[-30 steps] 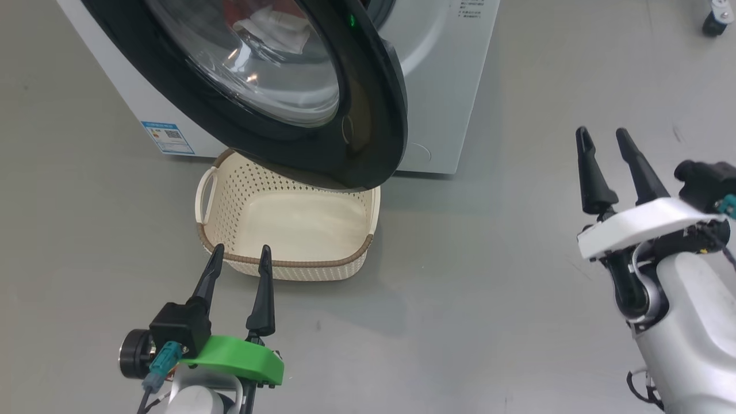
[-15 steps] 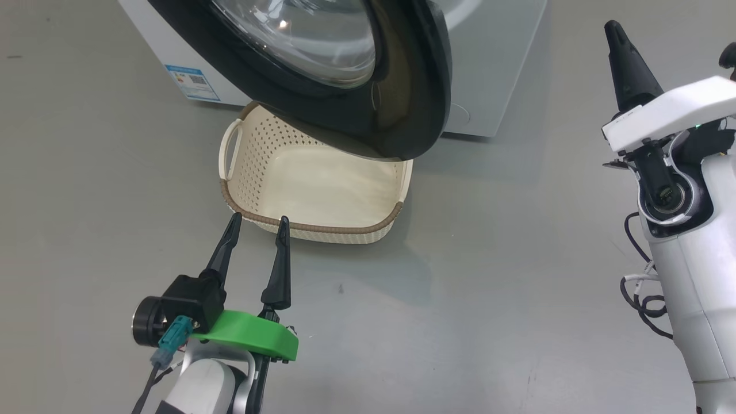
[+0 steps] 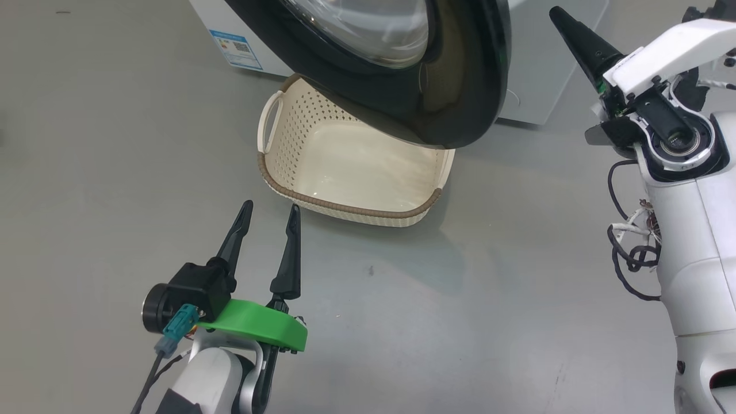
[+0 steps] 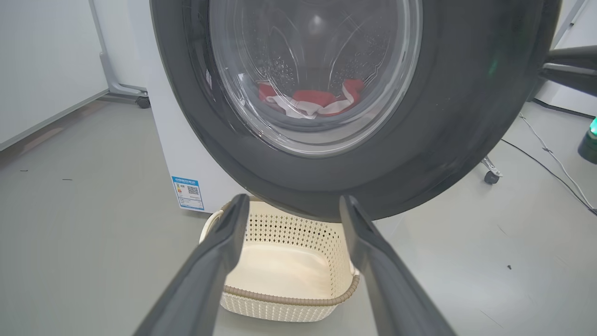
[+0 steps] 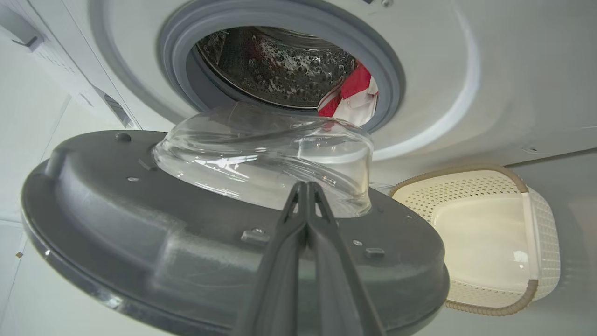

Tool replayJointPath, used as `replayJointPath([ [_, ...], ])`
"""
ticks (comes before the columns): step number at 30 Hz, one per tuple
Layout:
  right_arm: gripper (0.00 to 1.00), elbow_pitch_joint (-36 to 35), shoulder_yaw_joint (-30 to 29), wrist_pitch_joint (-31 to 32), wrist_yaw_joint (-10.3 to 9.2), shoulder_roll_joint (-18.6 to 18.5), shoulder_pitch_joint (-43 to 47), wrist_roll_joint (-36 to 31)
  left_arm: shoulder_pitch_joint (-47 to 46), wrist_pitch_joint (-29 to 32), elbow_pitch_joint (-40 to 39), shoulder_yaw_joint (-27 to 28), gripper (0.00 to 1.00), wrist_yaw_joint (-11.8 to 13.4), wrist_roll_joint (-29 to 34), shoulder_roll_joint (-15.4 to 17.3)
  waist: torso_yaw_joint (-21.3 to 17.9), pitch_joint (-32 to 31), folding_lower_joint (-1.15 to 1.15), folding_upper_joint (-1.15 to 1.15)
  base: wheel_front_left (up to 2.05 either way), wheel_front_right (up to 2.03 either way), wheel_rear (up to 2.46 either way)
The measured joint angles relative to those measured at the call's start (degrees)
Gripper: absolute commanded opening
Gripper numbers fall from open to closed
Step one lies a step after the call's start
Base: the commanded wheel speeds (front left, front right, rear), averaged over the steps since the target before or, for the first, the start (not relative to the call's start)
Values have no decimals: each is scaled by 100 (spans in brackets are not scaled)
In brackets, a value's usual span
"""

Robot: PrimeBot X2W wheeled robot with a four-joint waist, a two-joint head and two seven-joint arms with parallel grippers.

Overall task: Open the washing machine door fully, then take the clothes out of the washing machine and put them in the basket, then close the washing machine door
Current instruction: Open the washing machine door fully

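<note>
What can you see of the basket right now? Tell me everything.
The basket is a small cream plastic tub, rounded-rectangular, with perforated walls, a smooth bottom and a brown woven-look rim; a loop handle shows on one short side. It stands upright and empty on the grey floor in front of the washing machine, its far part beneath the open washing machine door. Nothing is seen touching it; the open left gripper sits just short of its near rim.
</note>
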Motion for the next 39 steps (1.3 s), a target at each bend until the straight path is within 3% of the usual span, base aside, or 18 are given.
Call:
replayJointPath([
  [12, 0, 390, -104, 1012, -454, 43, -335, 645, 2, 0, 65, 79, 100, 1, -45, -5, 292, 4, 0, 0, 0, 0, 0],
  [39, 0, 777, -93, 2193, -978, 182, -399, 1446, 2, 0, 99, 144, 100, 1, -37, -8, 278, -173, 0, 0, 0, 0, 0],
])
